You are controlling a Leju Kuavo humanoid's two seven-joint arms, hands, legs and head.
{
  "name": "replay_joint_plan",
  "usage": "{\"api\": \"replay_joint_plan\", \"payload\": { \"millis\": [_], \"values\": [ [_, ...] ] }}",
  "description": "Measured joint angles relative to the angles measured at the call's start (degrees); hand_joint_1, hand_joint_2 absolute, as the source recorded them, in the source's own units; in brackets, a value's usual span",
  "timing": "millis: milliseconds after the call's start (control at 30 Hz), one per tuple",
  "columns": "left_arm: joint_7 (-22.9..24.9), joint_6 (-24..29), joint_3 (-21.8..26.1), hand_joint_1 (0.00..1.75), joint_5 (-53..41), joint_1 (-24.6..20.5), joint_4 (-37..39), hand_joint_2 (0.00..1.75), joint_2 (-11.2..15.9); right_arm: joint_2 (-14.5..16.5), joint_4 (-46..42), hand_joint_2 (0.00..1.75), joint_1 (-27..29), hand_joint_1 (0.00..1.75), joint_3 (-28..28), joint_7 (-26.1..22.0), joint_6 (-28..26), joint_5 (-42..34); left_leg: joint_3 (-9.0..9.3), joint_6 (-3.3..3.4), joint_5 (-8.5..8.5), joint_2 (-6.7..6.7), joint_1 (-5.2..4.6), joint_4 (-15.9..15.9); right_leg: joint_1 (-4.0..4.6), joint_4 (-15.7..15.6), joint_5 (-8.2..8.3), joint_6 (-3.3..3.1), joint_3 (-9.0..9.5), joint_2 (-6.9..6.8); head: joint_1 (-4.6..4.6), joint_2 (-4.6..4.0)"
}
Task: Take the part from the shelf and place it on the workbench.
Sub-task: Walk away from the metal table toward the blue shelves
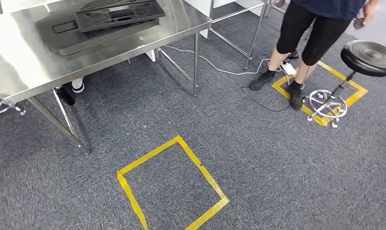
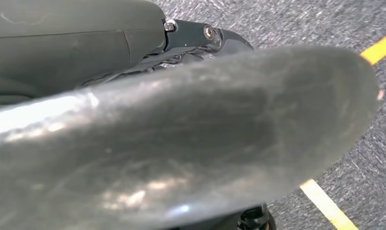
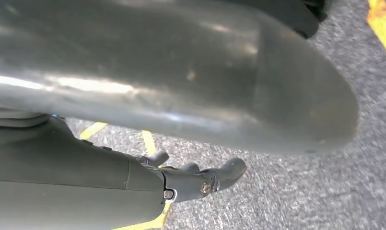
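Observation:
Two flat black plastic parts lie stacked on the steel workbench (image 1: 28, 67) at the upper left of the head view: a smaller ribbed part (image 1: 116, 14) rests on a wider tray-like part (image 1: 61, 33). My left hand (image 2: 181, 143) hangs over grey carpet; its thick grey thumb hides most of its dark fingers (image 2: 205, 36), and nothing is in it. My right hand (image 3: 181, 182) also hangs above the carpet, with its dark fingers (image 3: 229, 170) apart and holding nothing.
A yellow tape square (image 1: 200, 165) marks the carpet in front of me. A person (image 1: 306, 33) stands at the upper right on a second tape square (image 1: 354, 86), beside a black round stool (image 1: 368, 57). A white cable (image 1: 215, 67) runs past the bench legs (image 1: 196, 62).

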Motion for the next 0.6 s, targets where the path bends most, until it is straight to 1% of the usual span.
{"api": "replay_joint_plan", "payload": {
  "millis": [33, 67, 100, 133, 167, 200, 233, 267, 300, 333, 367, 400, 433, 467, 500, 533, 567, 600],
  "values": [
    [0.0, 0.0, 0.0, 0.0, 0.0, -0.1, 0.0, 0.0, 0.0, 0.0, 0.0, 0.0, 0.1, 0.0, 0.0, 0.0, 0.0, 0.0, 0.19, -0.32, 0.0, 0.52, 0.01, -0.1, 0.02, 0.0, 0.28, -0.43, -0.16, 0.64, -0.04, 0.0],
    [-0.1, 0.0, 0.0, 0.0, -0.1, -0.2, 0.0, 0.0, 0.0, 0.0, 0.0, 0.0, 0.2, 0.0, 0.0, 0.0, 0.0, 0.1, 0.3, -0.68, -0.17, 0.43, 0.15, 0.0, -0.29, -0.1, 0.49, -0.82, -0.06, 1.23, -0.06, 0.0],
    [-0.1, 0.1, 0.0, 0.0, -0.1, -0.2, 0.0, 0.0, 0.0, 0.0, 0.0, 0.0, 0.3, 0.0, 0.0, 0.0, 0.0, 0.1, 0.22, -0.98, -0.79, -0.45, 0.28, 0.6, -0.59, -0.3, 0.69, -1.18, 0.15, 1.82, -0.09, 0.0],
    [-0.2, 0.1, 0.0, 0.0, -0.2, -0.2, 0.0, 0.0, 0.0, 0.0, 0.0, 0.0, 0.3, 0.0, 0.0, 0.1, 0.0, 0.2, -0.27, -1.2, -2.07, -1.8, 0.39, 2.2, -0.9, -0.5, 0.93, -1.59, 0.38, 2.33, -0.17, 0.0],
    [-0.3, 0.1, 0.0, 0.0, -0.3, -0.2, 0.0, 0.0, 0.0, 0.1, 0.0, 0.0, 0.3, 0.0, 0.0, 0.1, 0.0, 0.2, -1.36, -1.35, -3.98, -3.46, 0.51, 5.0, -1.18, -0.6, 1.11, -1.89, 0.59, 2.88, -0.27, 0.0],
    [-0.4, 0.2, 0.0, 0.0, -0.3, -0.1, 0.0, 0.0, 0.0, 0.1, 0.0, 0.0, 0.3, 0.0, 0.0, 0.1, 0.0, 0.2, -2.89, -1.44, -6.14, -4.72, 0.52, 8.8, -1.12, -0.5, 1.18, -2.07, 0.58, 3.46, -0.37, 0.0],
    [-0.4, 0.3, 0.0, 0.0, -0.4, 0.0, 0.0, 0.0, 0.0, 0.2, 0.0, 0.0, 0.3, 0.0, 0.0, 0.1, 0.0, 0.2, -4.53, -1.53, -7.89, -5.33, 0.53, 12.6, -1.1, -0.5, 1.21, -2.18, 0.56, 4.14, -0.43, 0.0],
    [-0.6, 0.4, 0.0, 0.0, -0.4, 0.1, 0.0, 0.0, 0.0, 0.2, 0.0, 0.0, 0.3, 0.0, 0.0, 0.2, 0.0, 0.2, -5.76, -1.64, -8.7, -5.58, 0.58, 15.3, -1.1, -0.4, 1.21, -2.18, 0.56, 4.93, -0.46, 0.0],
    [-0.7, 0.5, 0.0, 0.0, -0.5, 0.2, 0.0, 0.0, 0.0, 0.3, 0.0, 0.0, 0.3, 0.0, 0.0, 0.2, 0.0, 0.3, -6.14, -1.75, -8.29, -5.68, 0.69, 16.0, -1.13, -0.3, 1.2, -2.17, 0.57, 5.76, -0.47, 0.0],
    [-0.9, 0.7, 0.0, 0.0, -0.5, 0.2, 0.0, 0.0, 0.0, 0.3, 0.0, 0.0, 0.4, 0.0, 0.0, 0.3, 0.0, 0.3, -5.46, -1.87, -6.76, -5.79, 0.88, 14.4, -1.24, -0.2, 1.15, -2.1, 0.58, 6.63, -0.45, 0.0],
    [-1.1, 0.9, 0.0, 0.0, -0.5, 0.3, 0.0, 0.0, 0.0, 0.3, 0.0, 0.0, 0.4, 0.0, 0.0, 0.3, 0.0, 0.3, -3.9, -2.05, -4.54, -6.3, 1.19, 11.0, -1.38, 0.1, 1.03, -1.91, 0.55, 7.53, -0.45, 0.0],
    [-1.3, 1.1, 0.0, 0.0, -0.5, 0.3, 0.0, 0.0, 0.0, 0.3, 0.0, 0.0, 0.4, 0.0, 0.0, 0.3, 0.0, 0.3, -2.19, -2.31, -2.96, -7.77, 1.56, 7.4, -1.47, 0.6, 0.83, -1.58, 0.33, 8.38, -0.48, 0.0],
    [-1.4, 1.2, 0.1, 0.0, -0.5, 0.4, 0.1, 0.0, -0.1, 0.3, 0.0, 0.0, 0.3, 0.0, 0.0, 0.3, 0.0, 0.3, -0.9, -2.37, -1.89, -9.16, 1.81, 4.5, -1.5, 1.2, 0.61, -1.17, -0.02, 9.15, -0.57, 0.0],
    [-1.4, 1.1, 0.2, 0.0, -0.4, 0.4, 0.1, 0.0, -0.1, 0.3, 0.0, 0.0, 0.3, 0.0, 0.0, 0.3, 0.0, 0.4, -0.21, -2.27, -1.54, -10.25, 1.9, 2.9, -1.51, 1.6, 0.48, -0.7, -0.47, 9.81, -0.63, 0.0],
    [-1.3, 0.8, 0.3, 0.0, -0.4, 0.4, 0.1, 0.0, -0.2, 0.3, 0.0, 0.0, 0.4, 0.0, 0.0, 0.3, 0.0, 0.4, -0.16, -1.96, -1.78, -10.84, 1.78, 2.5, -1.48, 1.8, 0.5, -0.23, -0.94, 10.36, -0.68, 0.0],
    [-1.0, 0.2, 0.3, 0.0, -0.4, 0.3, 0.1, 0.0, -0.2, 0.3, 0.0, 0.0, 0.5, 0.0, 0.0, 0.3, 0.0, 0.5, -0.33, -1.44, -1.65, -10.27, 1.51, 2.5, -1.54, 1.8, 0.65, 0.18, -1.4, 10.91, -0.72, 0.0],
    [-0.6, -0.5, 0.3, 0.0, -0.5, 0.3, 0.1, 0.0, -0.2, 0.3, 0.1, 0.0, 0.7, 0.0, 0.0, 0.3, 0.1, 0.6, -0.41, -0.92, -1.5, -9.54, 1.36, 2.5, -1.66, 1.6, 0.78, 0.52, -1.79, 11.14, -0.67, 0.0],
    [-0.1, -1.0, 0.3, 0.0, -0.6, 0.3, 0.1, 0.0, -0.1, 0.3, 0.1, 0.0, 0.8, 0.0, 0.0, 0.3, 0.1, 0.7, -0.44, -0.38, -1.34, -8.85, 1.28, 2.3, -1.61, 2.0, 0.61, 0.7, -2.29, 10.31, -0.62, 0.0]
  ]
}}
